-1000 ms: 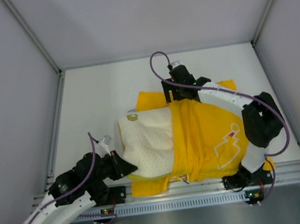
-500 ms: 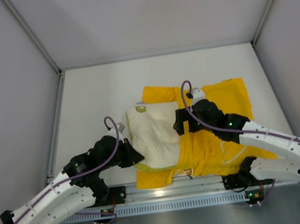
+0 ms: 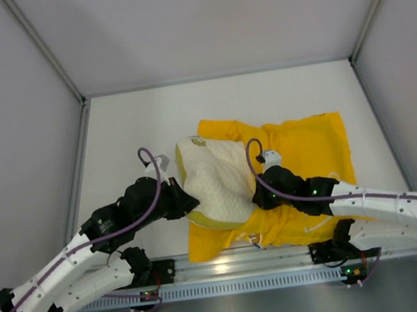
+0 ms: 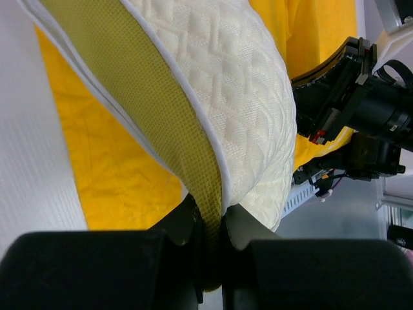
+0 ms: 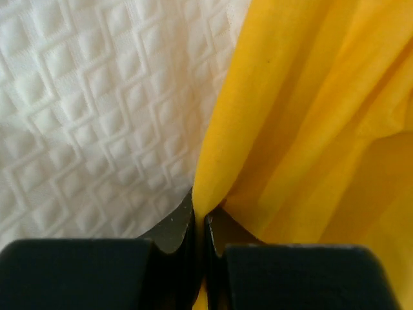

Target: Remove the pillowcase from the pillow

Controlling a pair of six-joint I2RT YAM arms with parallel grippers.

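The left claw [image 4: 216, 223] is clamped shut on the pillow [image 4: 245, 97], its two dark fingers pinching the olive-yellow mesh band that runs along the cushion's edge between strips of white piping. From that grip the quilted cream face bulges up and away, and the gripped edge is raised off the yellow fabric below it.

The right claw [image 5: 200, 219] is closed narrow on a fold of the pillowcase [image 5: 310, 129], nipping the cloth right where it meets the quilted surface. The fabric fans out from the pinch in soft pleats.

From above, the pillow lies a little left of the middle of the tabletop [image 3: 129, 136], most of its cream face bare, its right side against the bunched mouth of the case. The two claws sit on opposite sides of it, left and right. The pillowcase spreads out rumpled to the right, and shows under the cushion at its far and near edges, where it reaches the metal rail [image 3: 246, 263].
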